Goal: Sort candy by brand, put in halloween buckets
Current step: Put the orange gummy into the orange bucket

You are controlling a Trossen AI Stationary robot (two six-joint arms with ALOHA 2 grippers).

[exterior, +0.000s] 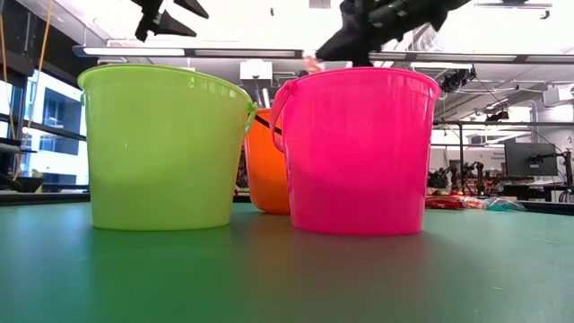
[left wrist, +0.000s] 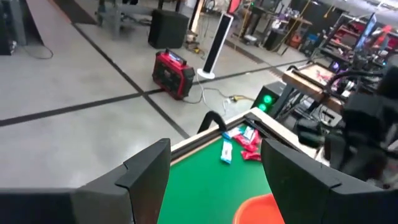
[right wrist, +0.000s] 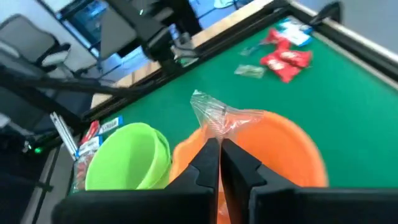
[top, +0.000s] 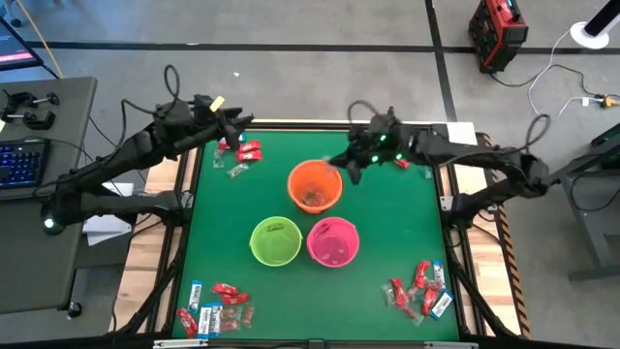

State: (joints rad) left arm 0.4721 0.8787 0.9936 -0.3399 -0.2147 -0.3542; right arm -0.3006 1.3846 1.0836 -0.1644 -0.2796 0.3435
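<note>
Clear-wrapped candy (right wrist: pixel 214 117) sits pinched in the right gripper (right wrist: pixel 219 149) above the orange bucket (right wrist: pixel 280 149).

Glossy plastic buckets (exterior: pixel 269 148); matt green table cloth (top: pixel 387 233); crinkly clear candy wrapper (right wrist: pixel 214 115).

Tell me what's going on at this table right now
Two robot arms are sorting wrapped candy into three pails. The right hand is pinched shut on a clear-wrapped candy and holds it over the orange bucket. The left hand is open and empty, above the candy pile at the table's far left. The green bucket and the pink bucket sit side by side nearer the front, and more candy lies in both front corners.
</note>
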